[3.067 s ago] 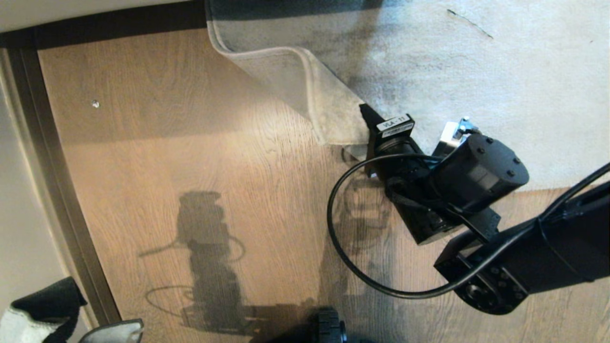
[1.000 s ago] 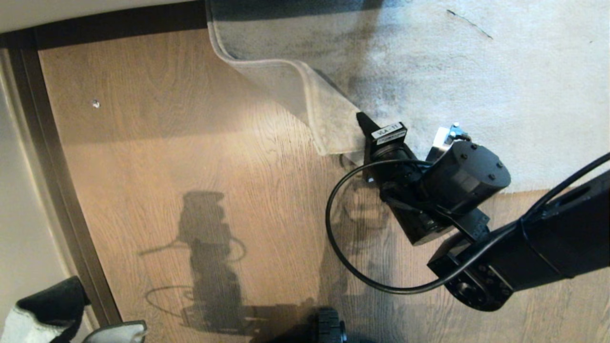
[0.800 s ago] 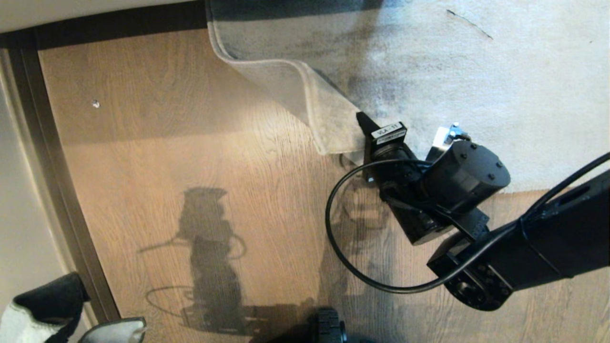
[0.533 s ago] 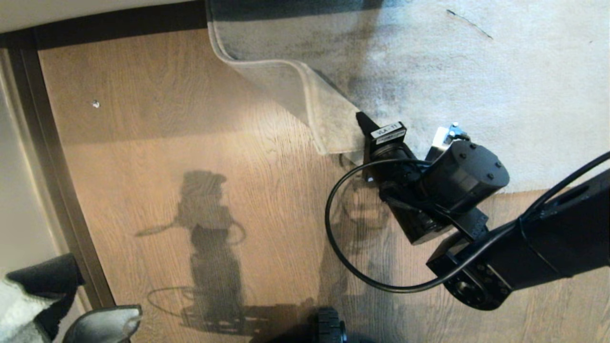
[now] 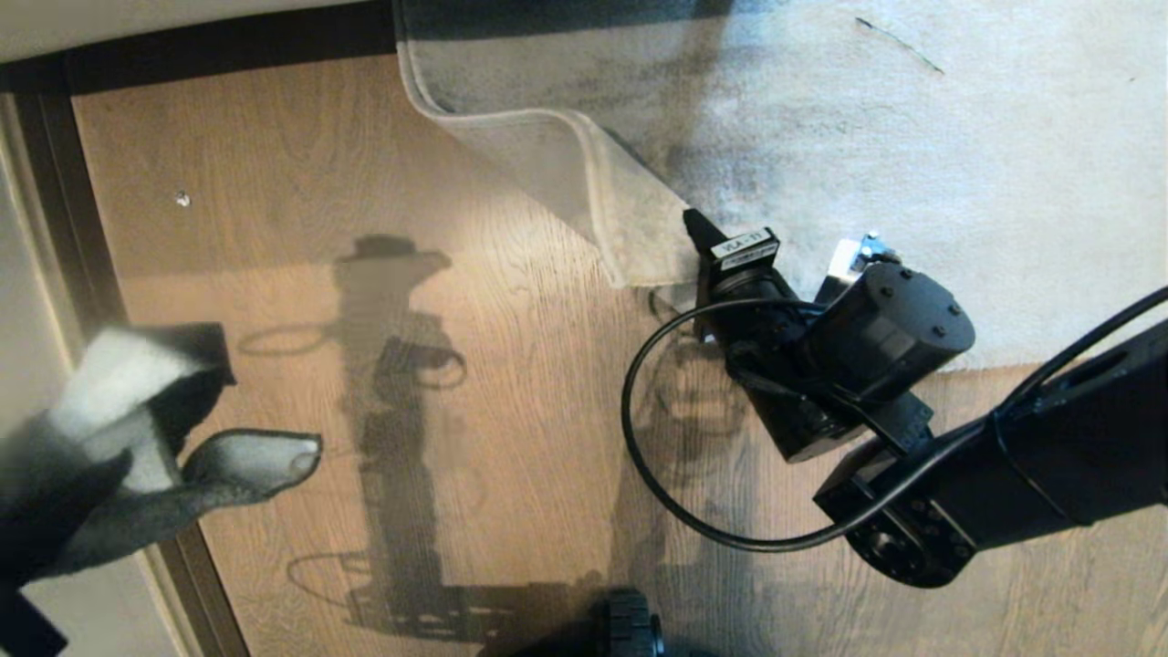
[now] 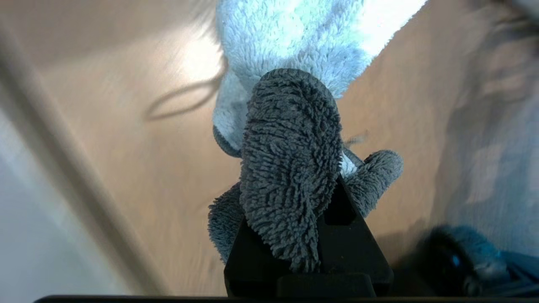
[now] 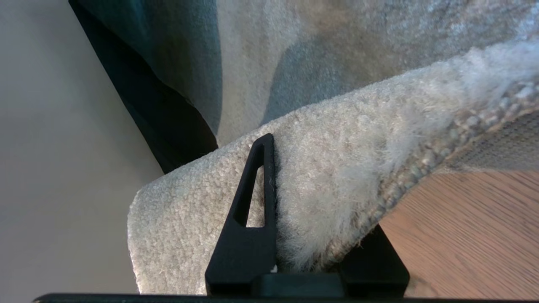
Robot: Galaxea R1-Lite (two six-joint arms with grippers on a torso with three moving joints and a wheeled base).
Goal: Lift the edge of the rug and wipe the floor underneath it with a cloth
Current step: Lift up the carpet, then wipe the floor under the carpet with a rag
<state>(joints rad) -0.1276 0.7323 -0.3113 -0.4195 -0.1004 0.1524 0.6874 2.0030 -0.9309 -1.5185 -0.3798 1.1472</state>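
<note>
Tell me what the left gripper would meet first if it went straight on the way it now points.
Probably the bare floor. The left gripper, jaws shut on the cloth, points at planks; the rug edge lies farther off, though depth is unclear.

Floor: the floor of light brown wood planks with dark grain carries the whole scene.
Rug: a large light grey rug lies flat across the planks' far right.
Rug edge: the rug edge curls up off the wood, its paler backing showing.
Border: a dark brown skirting strip lines the floor's far side.
Speck: 1 small pale speck lies on bare planks.
</note>
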